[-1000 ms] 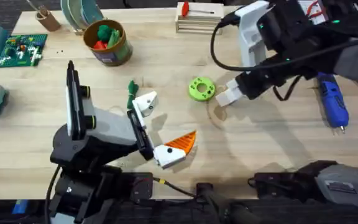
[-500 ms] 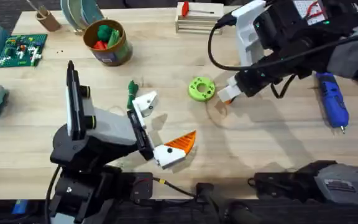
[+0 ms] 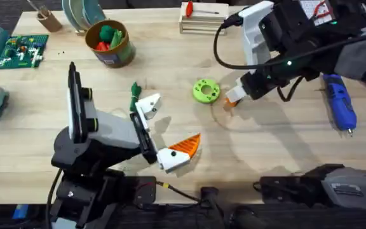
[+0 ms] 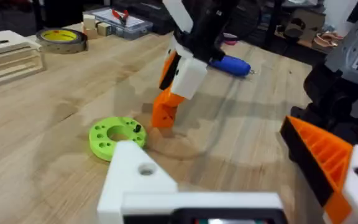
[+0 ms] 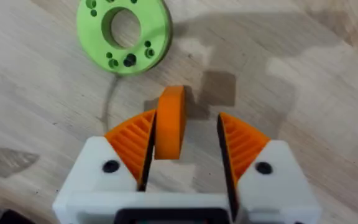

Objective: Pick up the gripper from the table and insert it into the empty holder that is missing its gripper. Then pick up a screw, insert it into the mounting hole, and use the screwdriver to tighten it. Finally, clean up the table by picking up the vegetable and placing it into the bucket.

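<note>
Right gripper [image 5: 182, 146]: fingers spread apart, straddling the orange gripper piece [image 5: 169, 121]. The piece stands on the table [image 3: 265, 140] just beside the green disc [image 3: 206, 90]. It touches 1 ribbed pad [image 5: 132, 140]; a clear gap separates it from the other pad, so it is not clamped. In the overhead view the right arm covers most of the piece.

Left gripper [image 3: 164, 130]: spread wide, holding nothing. 1 finger carries an orange pad [image 3: 184, 145]; the other is the bare white holder [image 3: 148, 104].

The vegetable [image 3: 133, 95] lies partly hidden behind the holder. The screwdriver [image 3: 339, 102] lies at the right, partly under the arm. Bucket [image 3: 110, 43] at the far left.
</note>
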Controlling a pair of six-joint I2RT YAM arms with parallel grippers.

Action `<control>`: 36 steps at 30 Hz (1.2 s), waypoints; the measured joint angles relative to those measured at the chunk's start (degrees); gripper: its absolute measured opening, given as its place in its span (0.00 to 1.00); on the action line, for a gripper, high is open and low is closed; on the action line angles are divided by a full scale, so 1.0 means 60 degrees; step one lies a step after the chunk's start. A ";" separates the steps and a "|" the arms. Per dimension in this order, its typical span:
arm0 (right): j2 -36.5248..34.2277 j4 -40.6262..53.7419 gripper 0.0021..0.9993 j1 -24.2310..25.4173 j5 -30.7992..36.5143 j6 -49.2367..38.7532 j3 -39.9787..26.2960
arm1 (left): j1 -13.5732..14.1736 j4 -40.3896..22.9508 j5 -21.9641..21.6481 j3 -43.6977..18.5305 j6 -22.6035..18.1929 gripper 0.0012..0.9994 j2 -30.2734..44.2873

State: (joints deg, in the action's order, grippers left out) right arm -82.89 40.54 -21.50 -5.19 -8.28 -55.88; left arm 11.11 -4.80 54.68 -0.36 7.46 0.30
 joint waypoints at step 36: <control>0.2797 0.1778 0.01 -0.0007 -0.0295 0.0128 -0.2247 | 0.0000 0.0000 0.0000 0.0000 0.0000 0.99 -0.0001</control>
State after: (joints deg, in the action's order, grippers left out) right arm -66.11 51.20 -21.54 -6.96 -7.51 -69.36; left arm 11.11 -4.80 54.68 -0.36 7.46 0.30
